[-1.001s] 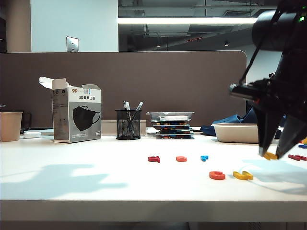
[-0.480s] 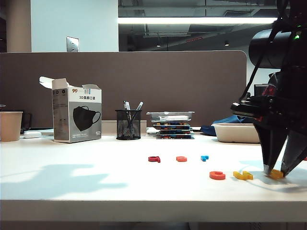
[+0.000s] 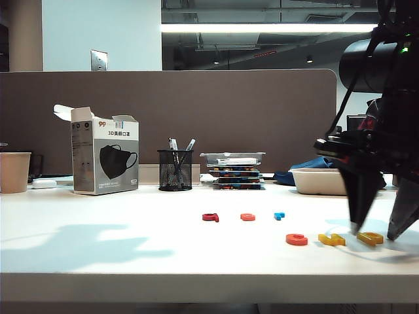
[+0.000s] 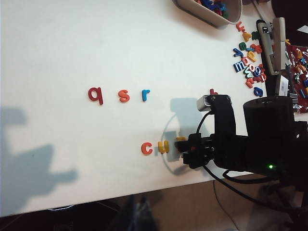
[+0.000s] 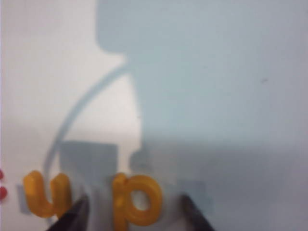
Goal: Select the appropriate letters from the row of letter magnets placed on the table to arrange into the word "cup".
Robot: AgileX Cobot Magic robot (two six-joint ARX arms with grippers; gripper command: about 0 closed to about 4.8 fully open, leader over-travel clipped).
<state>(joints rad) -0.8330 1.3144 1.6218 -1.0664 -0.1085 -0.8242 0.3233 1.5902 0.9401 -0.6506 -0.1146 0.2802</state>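
Near the table's (image 3: 131,261) front edge an orange-red "c" (image 3: 296,239), a yellow "u" (image 3: 331,240) and a yellow "p" (image 3: 370,238) lie side by side. My right gripper (image 3: 378,230) stands open over the "p", one finger on each side and neither touching it. The right wrist view shows the "p" (image 5: 136,198) flat between the dark fingertips (image 5: 77,209). In the left wrist view "c" (image 4: 147,148) and "u" (image 4: 163,147) show, with the "p" mostly hidden by the right arm (image 4: 226,139). My left gripper (image 4: 139,216) is a dark blur beyond the table edge.
Behind the word lie a dark red "q" (image 3: 210,217), an orange "s" (image 3: 247,216) and a blue "r" (image 3: 279,215). At the back stand a mask box (image 3: 105,159), a pen holder (image 3: 175,170), a paper cup (image 3: 14,171), stacked trays (image 3: 234,170) and a beige tray (image 3: 321,181). Loose letters (image 4: 250,57) lie far right.
The right gripper came down with the yellow "p", set it on the table to the right of the "u", and opened its jaws. The left arm stayed still.
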